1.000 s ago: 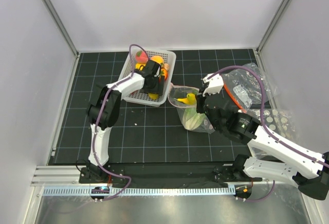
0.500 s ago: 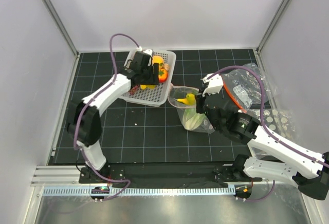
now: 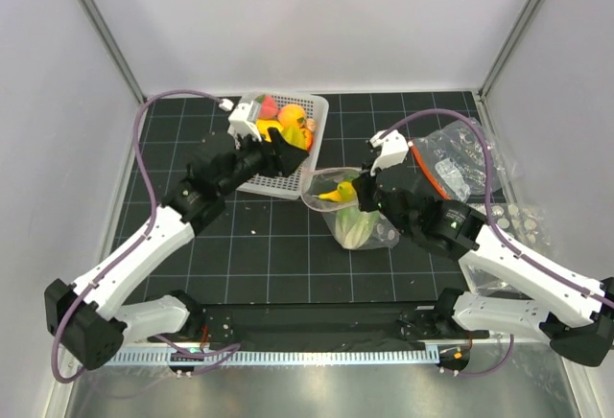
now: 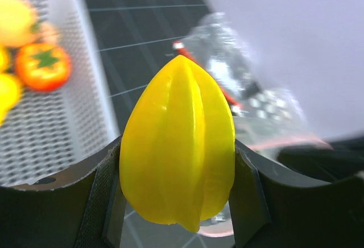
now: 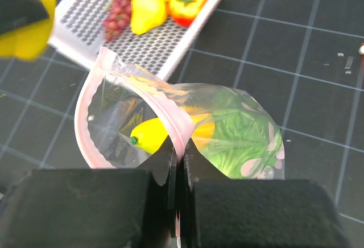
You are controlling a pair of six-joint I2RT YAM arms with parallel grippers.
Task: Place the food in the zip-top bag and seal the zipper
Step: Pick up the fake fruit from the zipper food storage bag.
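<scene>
Top external view: the left gripper is found above the white basket at the far side of the desk, its jaws closed on a yellow piece. The zip-top bag lies just beside the basket's near right corner, toward the right arm, with the cabbage and banana already inside. The right gripper is set at its mouth. Left wrist view: the yellow piece is held at its flanks by the left gripper, its long axis running along the fingers. The basket falls to the left and the zip-top bag ahead and to the right. Right wrist view: the jaws of the right gripper are pressed fully together on the pink zipper at its near side, so that the mouth is held up in an open loop. The banana and cabbage are seen through the film. The yellow piece appears beyond and left of that loop, well apart from it. It is judged that the coming move depends on the piece being carried rightward and nearer, over the loop. The left arm is the only one free to do so.
</scene>
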